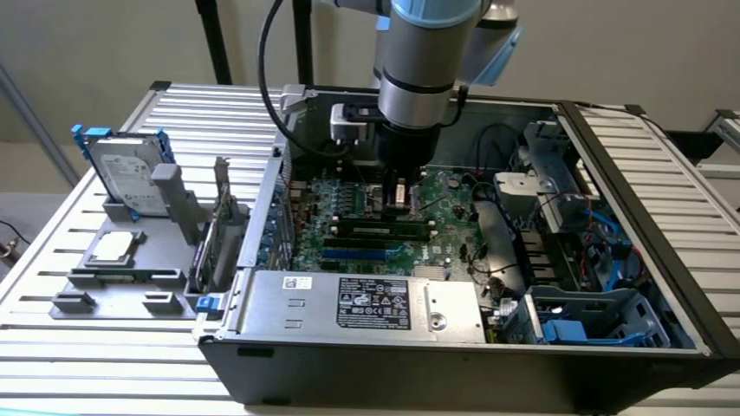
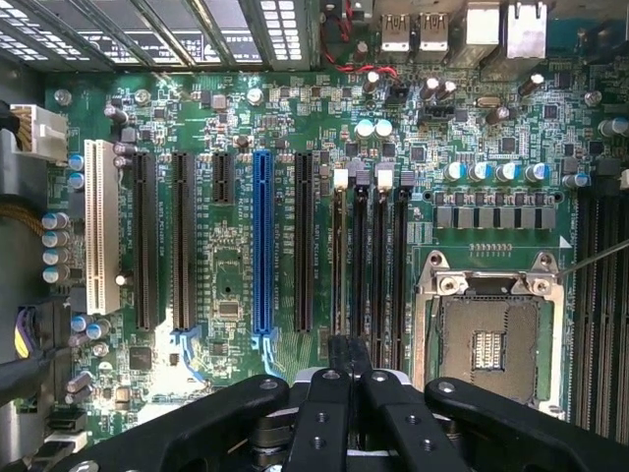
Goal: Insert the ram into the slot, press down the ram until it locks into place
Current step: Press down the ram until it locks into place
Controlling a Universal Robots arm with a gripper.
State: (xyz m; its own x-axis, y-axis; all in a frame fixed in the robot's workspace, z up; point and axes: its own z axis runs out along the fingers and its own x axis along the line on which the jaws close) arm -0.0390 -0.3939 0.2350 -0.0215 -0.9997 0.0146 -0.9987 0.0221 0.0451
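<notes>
The ram (image 1: 382, 230), a long thin stick with dark chips and a pale label, lies along the black memory slots (image 2: 378, 265) on the motherboard; it looks seated in one, between the end clips. My gripper (image 1: 399, 201) hangs just above the board, close over the ram's middle. In the wrist view my gripper (image 2: 349, 366) has its black fingers (image 2: 324, 413) drawn together over the near ends of the slots. A short dark piece shows at their tips; I cannot tell what it is. The blue socket (image 2: 261, 241) lies beside the slots.
The open computer case (image 1: 463, 364) lies on a slatted table, with its power supply (image 1: 370, 303) at the front and drive cages (image 1: 590, 316) at the exterior view's right. The CPU socket (image 2: 488, 339) lies beside the slots. A grey fixture (image 1: 133, 260) with a hard drive stands at the exterior view's left.
</notes>
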